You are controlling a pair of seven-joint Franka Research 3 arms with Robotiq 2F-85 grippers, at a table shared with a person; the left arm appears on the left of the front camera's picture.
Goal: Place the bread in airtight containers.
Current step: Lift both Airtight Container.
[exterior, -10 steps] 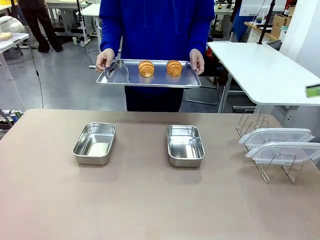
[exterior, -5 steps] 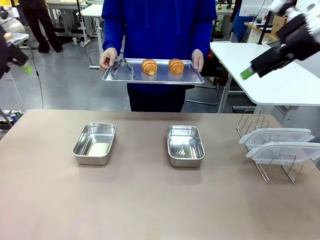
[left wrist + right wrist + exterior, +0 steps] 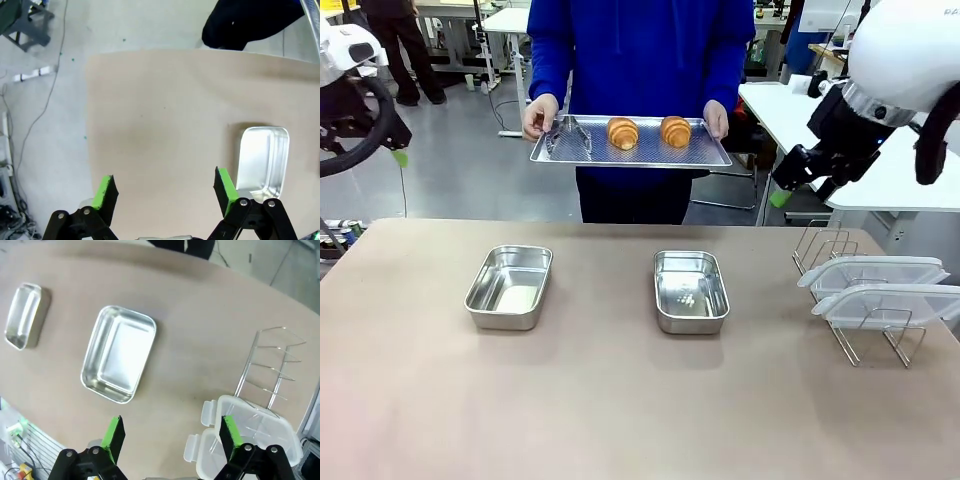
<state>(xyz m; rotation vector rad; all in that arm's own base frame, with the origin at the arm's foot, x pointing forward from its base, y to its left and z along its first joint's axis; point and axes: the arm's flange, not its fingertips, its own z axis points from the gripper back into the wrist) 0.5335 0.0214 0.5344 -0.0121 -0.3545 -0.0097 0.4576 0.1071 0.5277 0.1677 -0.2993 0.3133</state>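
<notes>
Two croissants sit side by side on a flat metal tray (image 3: 630, 157) that a person in a blue top holds level in the air beyond the far edge of the worktop (image 3: 620, 400). The person's hands (image 3: 538, 115) grip the tray's two short ends. The left croissant (image 3: 623, 133) and the right croissant (image 3: 675, 131) are golden brown with ridged crusts, apart from each other near the middle of the tray. A metal utensil (image 3: 565, 135), apparently tongs, lies on the tray toward picture left.

Two shiny steel tins with rounded corners stand on the worktop, well apart, both uncovered and with no bread in them. The left tin (image 3: 509, 287) shows a pale reflection on its floor. The right tin (image 3: 691, 291) shows a few small white glints.

At the right side of the worktop, a wire rack (image 3: 820, 245) holds two clear plastic lids (image 3: 873, 271) stacked at a slant, one above the other, with snap tabs at their edges.

The left robot hand (image 3: 165, 186) hangs above the left side of the worktop, its green-padded fingers spread wide with nothing between them. One tin (image 3: 262, 162) lies off to the side in its view.

The right robot hand (image 3: 172, 432) is raised above the right side, also spread wide and holding nothing. Below it are a tin (image 3: 119, 360) and the lids (image 3: 250, 440) in the rack (image 3: 272, 365).
</notes>
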